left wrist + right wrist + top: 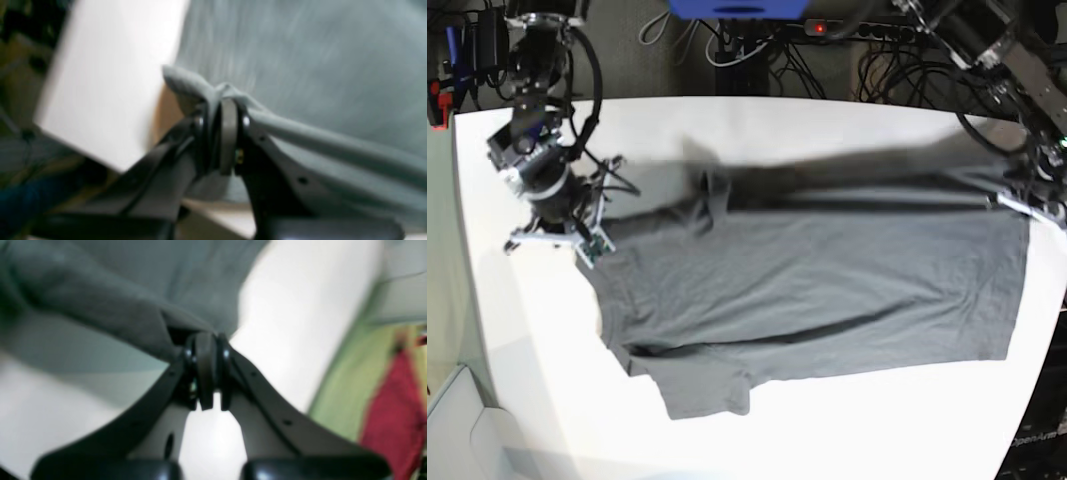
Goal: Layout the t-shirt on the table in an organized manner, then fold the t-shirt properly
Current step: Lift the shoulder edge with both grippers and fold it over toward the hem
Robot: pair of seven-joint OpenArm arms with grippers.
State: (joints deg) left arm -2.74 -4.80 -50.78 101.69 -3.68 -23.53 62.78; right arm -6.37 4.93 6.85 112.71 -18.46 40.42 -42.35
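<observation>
Grey t-shirt (827,290) | pinched in both jaws | spread on table (847,430)

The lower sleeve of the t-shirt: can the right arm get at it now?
Probably not at once: the right gripper is shut on the t-shirt near its shoulder. Nothing lies between it and the lower sleeve.

- The t-shirt (827,290) is plain grey, with no print or pattern
- The table (827,440) is smooth plain white
- Both grippers, left gripper (222,110) and right gripper (206,343), have black fingers with dark grey pads
</observation>
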